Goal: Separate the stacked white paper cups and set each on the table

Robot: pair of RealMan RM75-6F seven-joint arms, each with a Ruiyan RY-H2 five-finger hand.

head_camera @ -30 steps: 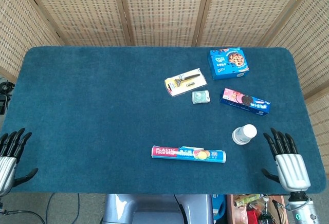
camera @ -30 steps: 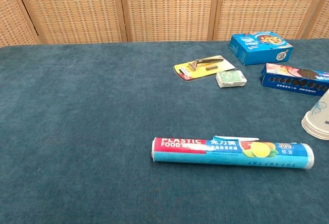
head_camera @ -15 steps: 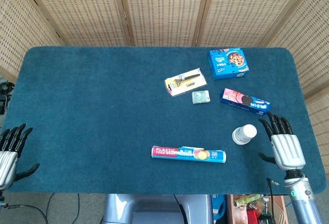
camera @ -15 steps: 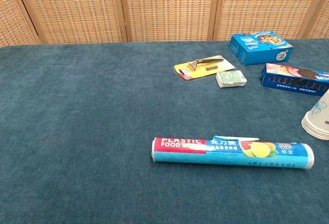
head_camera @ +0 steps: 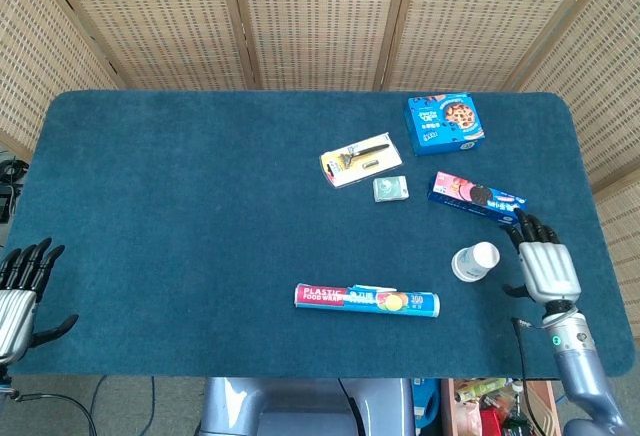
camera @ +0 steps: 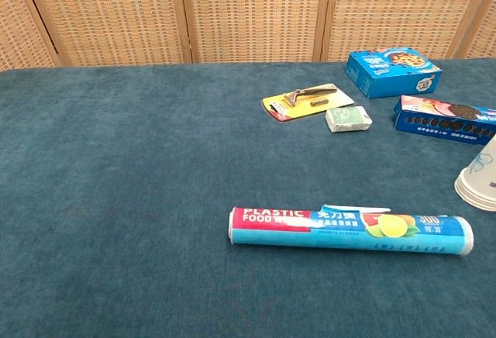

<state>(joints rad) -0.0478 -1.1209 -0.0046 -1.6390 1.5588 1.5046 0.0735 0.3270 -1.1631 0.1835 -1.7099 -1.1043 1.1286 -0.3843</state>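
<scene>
The stack of white paper cups (head_camera: 475,261) stands upside down on the blue table, right of centre near the front; the chest view shows only part of its side and rims (camera: 478,181) at the right edge. My right hand (head_camera: 544,262) hovers just right of the stack, fingers spread, holding nothing and not touching it. My left hand (head_camera: 20,293) is at the table's front left corner, fingers apart and empty. Neither hand shows in the chest view.
A food wrap roll (head_camera: 366,300) lies just left of the cups. Behind them lie a cookie pack (head_camera: 477,196), a small green packet (head_camera: 390,189), a carded razor (head_camera: 359,160) and a blue cookie box (head_camera: 445,124). A wicker screen stands behind the table (head_camera: 200,206).
My right hand has moved forward onto the table and closer to the cup stack. My left hand has hardly shifted. The cups have not moved.
</scene>
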